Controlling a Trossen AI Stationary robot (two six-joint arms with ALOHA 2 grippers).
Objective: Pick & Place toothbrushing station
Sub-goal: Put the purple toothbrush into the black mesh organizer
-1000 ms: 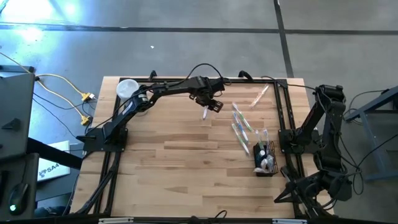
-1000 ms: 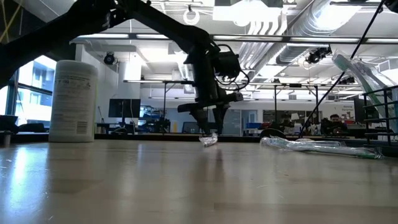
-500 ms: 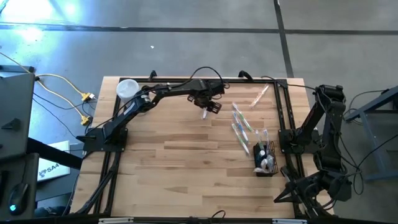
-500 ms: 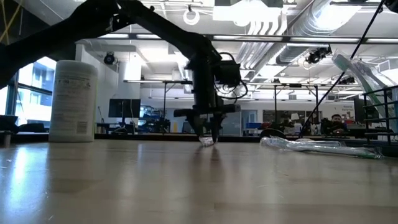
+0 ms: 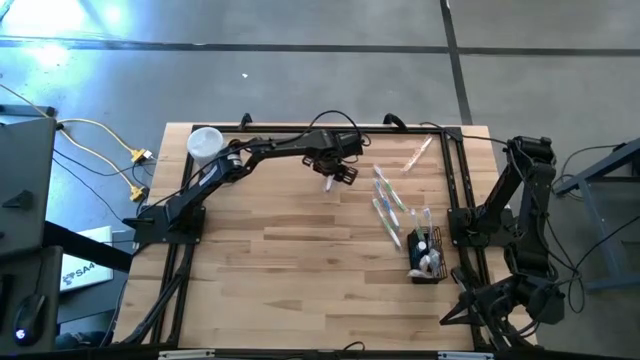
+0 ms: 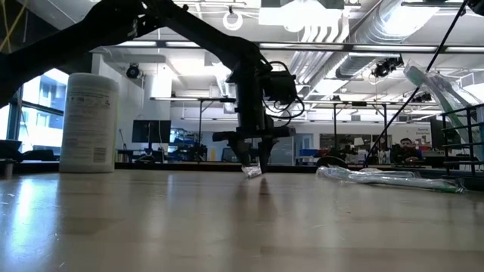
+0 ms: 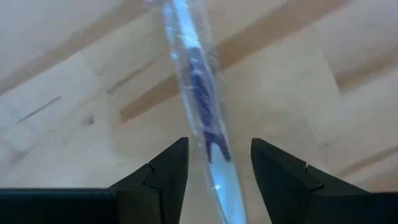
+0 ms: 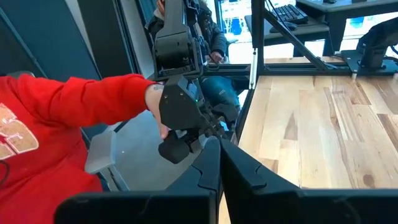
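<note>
A toothbrush in a clear wrapper (image 7: 202,106) lies flat on the wooden table (image 5: 280,260), toward its far edge (image 5: 328,184). My left gripper (image 7: 219,171) points down over it, open. One finger stands on each side of the handle, and gaps show on both sides. In the low view the fingertips (image 6: 252,160) hang just above the table at the toothbrush (image 6: 253,171). The black mesh holder (image 5: 426,256) stands near the right edge with items in it. My right gripper (image 8: 219,163) is shut and raised off to the table's right side.
Several more wrapped toothbrushes (image 5: 388,200) lie right of my left gripper, and one (image 5: 416,154) lies near the far right corner. A white canister (image 5: 205,143) stands at the far left corner. A person's red sleeve (image 8: 74,106) shows beside the table.
My left gripper has turned a little about its own pointing line above the toothbrush, staying open. The toothbrush has not moved.
</note>
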